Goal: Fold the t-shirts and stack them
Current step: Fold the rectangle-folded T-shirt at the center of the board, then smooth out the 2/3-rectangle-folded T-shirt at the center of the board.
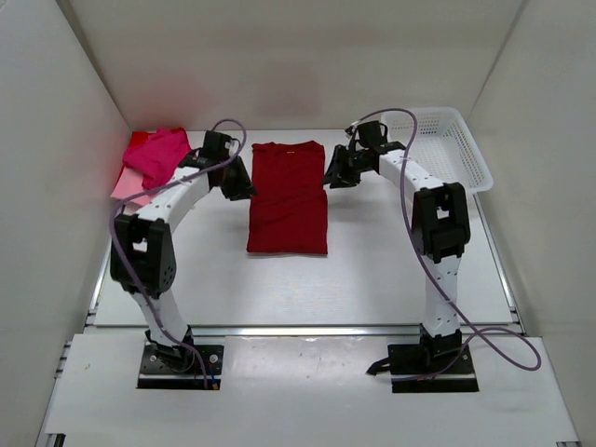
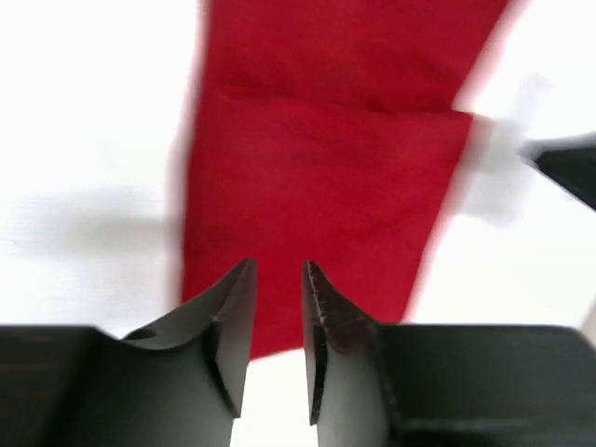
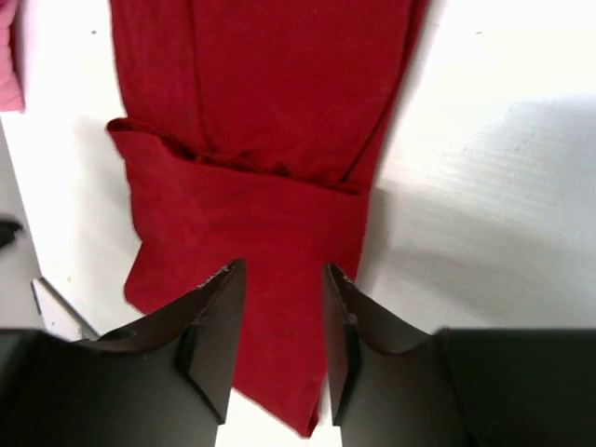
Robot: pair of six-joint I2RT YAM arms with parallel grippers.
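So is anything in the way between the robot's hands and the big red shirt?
Nothing visible is. The left gripper and the right gripper hang right at the side edges of the dark red t-shirt. The pink t-shirts lie off in the far left corner, and the white basket sits far right.

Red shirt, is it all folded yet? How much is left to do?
Partly. The red shirt lies flat as a long strip with its sleeves tucked in. The left gripper and right gripper hover by its side edges, open and empty. It needs folding shorter. The pink shirts sit piled at back left; whether they are folded is unclear.
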